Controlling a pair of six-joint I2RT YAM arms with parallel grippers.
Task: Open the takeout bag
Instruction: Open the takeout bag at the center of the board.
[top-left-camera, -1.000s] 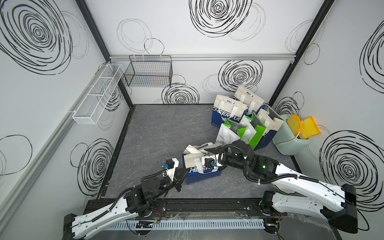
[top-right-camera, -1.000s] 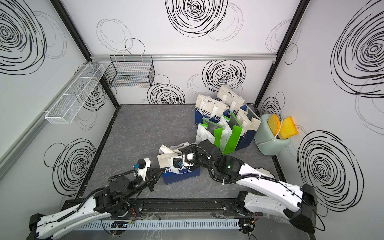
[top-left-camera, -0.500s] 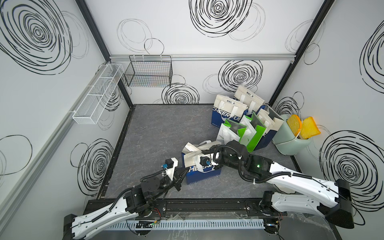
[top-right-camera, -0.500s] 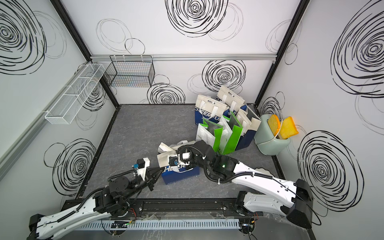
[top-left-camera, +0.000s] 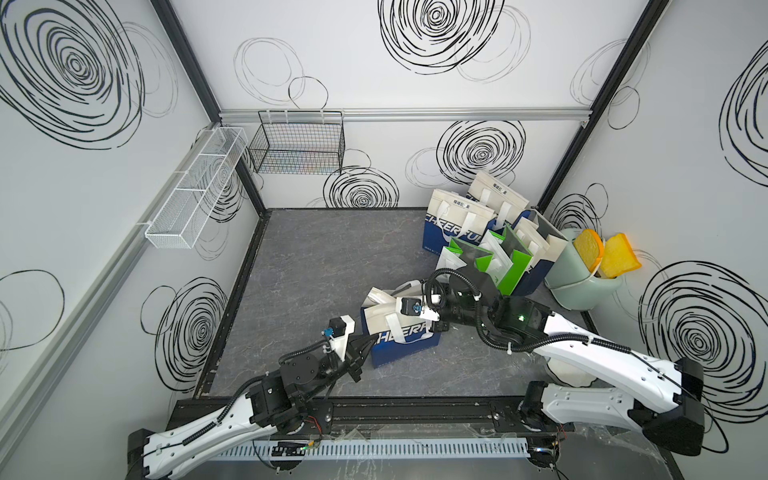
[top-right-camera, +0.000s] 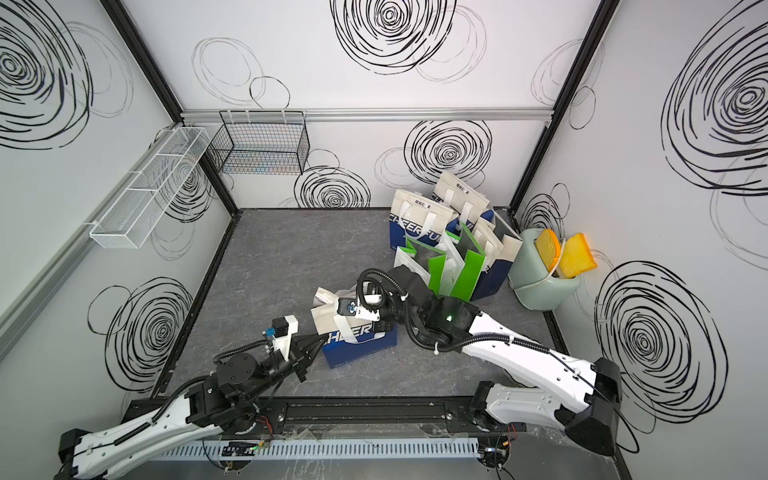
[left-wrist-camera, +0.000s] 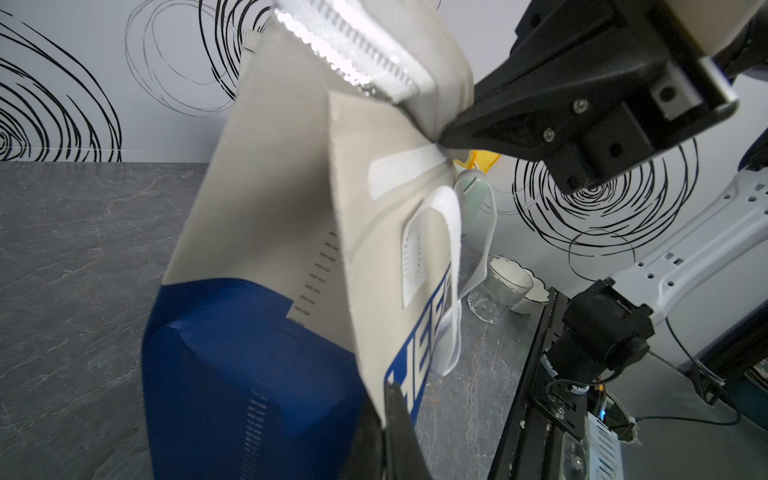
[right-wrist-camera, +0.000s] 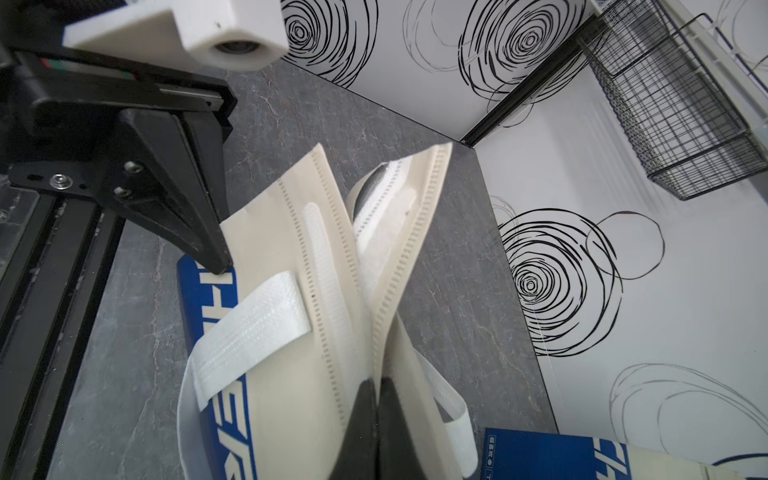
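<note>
The takeout bag (top-left-camera: 405, 345) (top-right-camera: 361, 343), blue below and cream above with white strap handles, stands near the floor's front middle in both top views. My left gripper (top-left-camera: 369, 340) (top-right-camera: 321, 338) (left-wrist-camera: 388, 386) is shut on the cream panel's lower side edge. My right gripper (top-left-camera: 415, 323) (top-right-camera: 362, 318) (right-wrist-camera: 376, 380) reaches in from the right and is shut on the bag's top edge (left-wrist-camera: 432, 137), beside the hook-and-loop strip (right-wrist-camera: 328, 266). The two cream flaps (right-wrist-camera: 399, 232) stand slightly apart at the mouth. The bag's inside is hidden.
More blue-and-cream bags (top-left-camera: 457, 224) and green bags (top-left-camera: 505, 266) crowd the back right corner. A pale green bin (top-left-camera: 582, 282) with toast slices stands beside them. Wire baskets (top-left-camera: 299, 145) (top-left-camera: 195, 191) hang on the walls. A glass (left-wrist-camera: 496, 293) and a bowl (left-wrist-camera: 530, 291) sit at the front right.
My right gripper has shut on the bag's top edge. The bag's top has tipped a little leftward. The left arm has stayed put.
</note>
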